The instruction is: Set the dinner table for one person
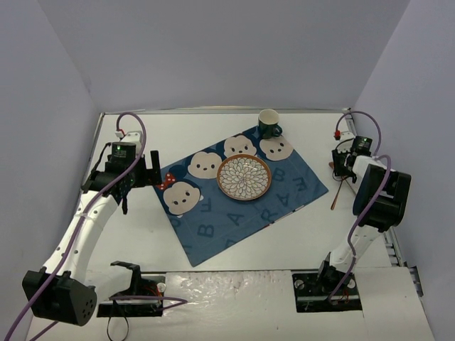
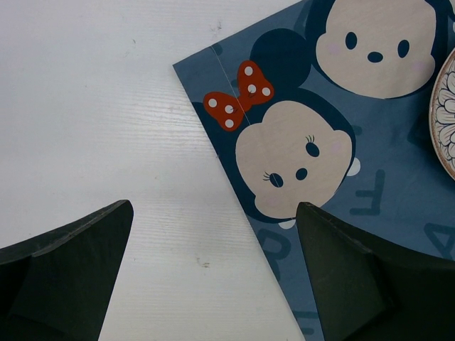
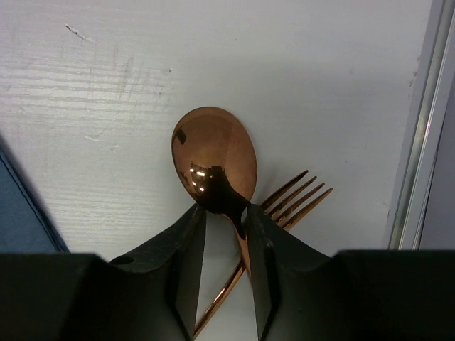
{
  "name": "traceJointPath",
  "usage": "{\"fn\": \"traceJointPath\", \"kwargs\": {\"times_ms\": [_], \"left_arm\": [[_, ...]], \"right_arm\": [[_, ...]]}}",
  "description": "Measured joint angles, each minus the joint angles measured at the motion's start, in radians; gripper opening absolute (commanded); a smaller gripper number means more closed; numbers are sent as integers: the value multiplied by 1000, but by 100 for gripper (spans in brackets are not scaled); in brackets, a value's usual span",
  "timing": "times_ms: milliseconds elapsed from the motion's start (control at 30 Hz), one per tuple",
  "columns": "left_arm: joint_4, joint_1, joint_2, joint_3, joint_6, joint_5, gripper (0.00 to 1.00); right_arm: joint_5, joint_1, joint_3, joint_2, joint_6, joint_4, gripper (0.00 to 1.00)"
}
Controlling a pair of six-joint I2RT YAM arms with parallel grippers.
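A copper spoon (image 3: pixel 213 156) lies across a copper fork (image 3: pixel 298 195) on the white dinner table (image 3: pixel 234 64), near its right edge. My right gripper (image 3: pixel 226 213) is down over them, its jaws narrowed around the spoon's neck. The neck rests against the right finger, and bare table shows between it and the left finger. In the top view, the right gripper (image 1: pixel 346 169) hides part of the spoon's bowl and the handles (image 1: pixel 337 193) show. My left gripper (image 2: pixel 213 207) hangs open and empty over the left edge of the blue placemat (image 2: pixel 384 213).
A patterned plate (image 1: pixel 244 177) sits on the blue cartoon placemat (image 1: pixel 242 206) at mid table. A dark green cup (image 1: pixel 269 123) stands at the mat's far corner. A metal rail (image 3: pixel 419 142) runs along the table's right edge, close to the cutlery.
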Motion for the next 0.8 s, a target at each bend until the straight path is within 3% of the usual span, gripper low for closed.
{"fn": "traceJointPath", "kwargs": {"times_ms": [100, 233, 533, 800], "left_arm": [[0, 0, 0, 0, 0, 0, 97], [0, 0, 0, 0, 0, 1, 97], [0, 0, 1, 0, 0, 6, 97], [12, 0, 1, -3, 1, 60, 97]], "right_arm": [[-5, 0, 8, 9, 3, 2, 6], [-9, 6, 9, 10, 6, 1, 0], [-7, 48, 22, -12, 64, -15, 0], [-23, 149, 77, -199, 214, -38, 0]]}}
